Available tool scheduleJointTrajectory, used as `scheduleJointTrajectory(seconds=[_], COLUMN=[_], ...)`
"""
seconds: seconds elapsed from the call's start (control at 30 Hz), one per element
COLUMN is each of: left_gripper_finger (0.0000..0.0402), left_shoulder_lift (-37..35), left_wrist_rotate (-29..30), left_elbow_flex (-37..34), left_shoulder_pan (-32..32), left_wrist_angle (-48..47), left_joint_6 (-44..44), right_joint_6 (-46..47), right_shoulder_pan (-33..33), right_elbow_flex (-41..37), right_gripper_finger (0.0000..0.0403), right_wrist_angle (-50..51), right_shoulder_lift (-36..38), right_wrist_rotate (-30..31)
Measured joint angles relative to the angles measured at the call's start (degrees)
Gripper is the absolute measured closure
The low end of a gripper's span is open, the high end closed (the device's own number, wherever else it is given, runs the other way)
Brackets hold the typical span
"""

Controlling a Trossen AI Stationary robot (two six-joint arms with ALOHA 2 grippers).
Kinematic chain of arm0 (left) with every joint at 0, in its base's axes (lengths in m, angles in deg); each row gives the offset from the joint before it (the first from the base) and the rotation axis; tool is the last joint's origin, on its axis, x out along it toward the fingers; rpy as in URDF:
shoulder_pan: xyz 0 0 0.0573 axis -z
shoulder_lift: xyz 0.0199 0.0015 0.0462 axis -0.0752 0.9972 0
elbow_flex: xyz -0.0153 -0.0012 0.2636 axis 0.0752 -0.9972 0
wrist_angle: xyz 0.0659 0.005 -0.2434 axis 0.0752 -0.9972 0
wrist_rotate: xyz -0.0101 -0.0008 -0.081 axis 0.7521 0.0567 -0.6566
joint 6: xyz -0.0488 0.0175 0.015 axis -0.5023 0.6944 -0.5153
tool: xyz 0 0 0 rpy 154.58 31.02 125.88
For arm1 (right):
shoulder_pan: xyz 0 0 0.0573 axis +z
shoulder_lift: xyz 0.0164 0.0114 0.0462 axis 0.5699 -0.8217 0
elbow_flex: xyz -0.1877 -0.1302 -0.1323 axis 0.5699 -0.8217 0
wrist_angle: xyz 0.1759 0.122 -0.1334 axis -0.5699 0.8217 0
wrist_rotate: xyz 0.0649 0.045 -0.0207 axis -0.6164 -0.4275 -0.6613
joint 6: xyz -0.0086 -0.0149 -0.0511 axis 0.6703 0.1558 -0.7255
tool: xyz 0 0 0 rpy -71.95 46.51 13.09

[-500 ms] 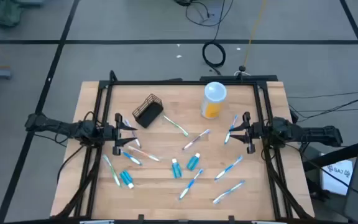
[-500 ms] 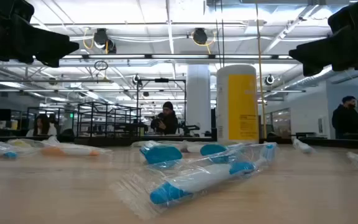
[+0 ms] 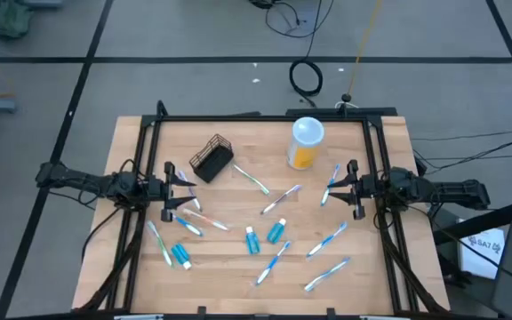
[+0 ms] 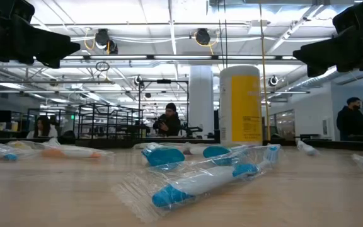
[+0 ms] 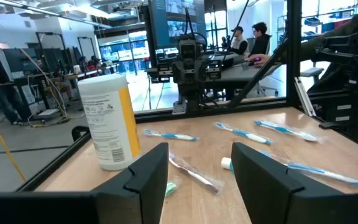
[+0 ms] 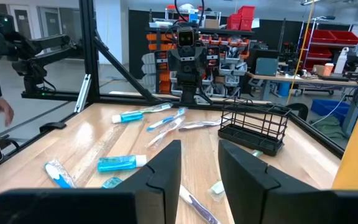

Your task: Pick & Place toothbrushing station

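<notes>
Your left gripper (image 3: 178, 188) sits at 9 o'clock on the table, fingers parted and empty, poised above the nearest toothbrushes (image 3: 185, 222). Your right gripper (image 3: 347, 188) mirrors it at 3 o'clock, also released with nothing between its fingers. Both hover at the edges, likely so the scatter stays in view. The black wire basket (image 3: 212, 158) stands tilted near 11 o'clock, empty as far as I can see. Teal tubes (image 3: 276, 231) lie near centre, more brushes toward 5 o'clock. A yellow canister (image 3: 306, 143) stands at 1 o'clock. Nothing is packed yet.
</notes>
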Motion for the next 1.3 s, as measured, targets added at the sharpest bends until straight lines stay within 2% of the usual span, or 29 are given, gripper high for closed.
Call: scheduleJointTrajectory(seconds=[0.43, 0.57, 0.77, 0.83, 0.93, 1.03, 1.13, 1.3], left_gripper_finger=[0.0217, 0.0217, 0.0217, 0.0217, 0.0217, 0.0217, 0.0218, 0.0218], left_shoulder_lift=[0.0, 0.0, -0.02, -0.02, -0.02, -0.02, 0.0, 0.05], left_wrist_rotate=[-0.05, -1.31, -1.53, 0.0, 6.8, 11.41, 15.72, 16.05], left_elbow_flex=[0.0, 0.0, 0.02, 0.04, 0.04, 0.04, 0.02, 0.15], left_shoulder_pan=[0.0, 0.0, 0.0, 0.02, 0.02, 0.0, 0.0, 0.0], left_wrist_angle=[0.37, 2.11, 10.76, 12.84, 13.06, 10.06, 3.06, -9.66], left_joint_6=[-0.61, -7.63, -16.03, -19.11, -20.82, -24.46, -31.3, -49.29], right_joint_6=[-0.02, -0.02, -0.02, -0.02, -0.02, -0.04, -0.04, -0.05], right_shoulder_pan=[0.02, 0.01, 0.02, 0.02, 0.0, 0.0, 0.0, 0.02], right_elbow_flex=[0.01, 0.01, 0.01, 0.01, 0.0, 0.01, 0.01, 0.0], right_gripper_finger=[0.0305, 0.0305, 0.0305, 0.0305, 0.0305, 0.0305, 0.0305, 0.0305], right_wrist_angle=[-0.17, -0.17, -0.15, -0.15, -0.13, -0.13, -0.13, -0.11], right_shoulder_lift=[0.0, -0.02, -0.02, 0.0, -0.01, -0.02, -0.02, -0.01], right_wrist_rotate=[0.0, 0.01, 0.0, 0.01, 0.0, 0.0, 0.0, 0.01])
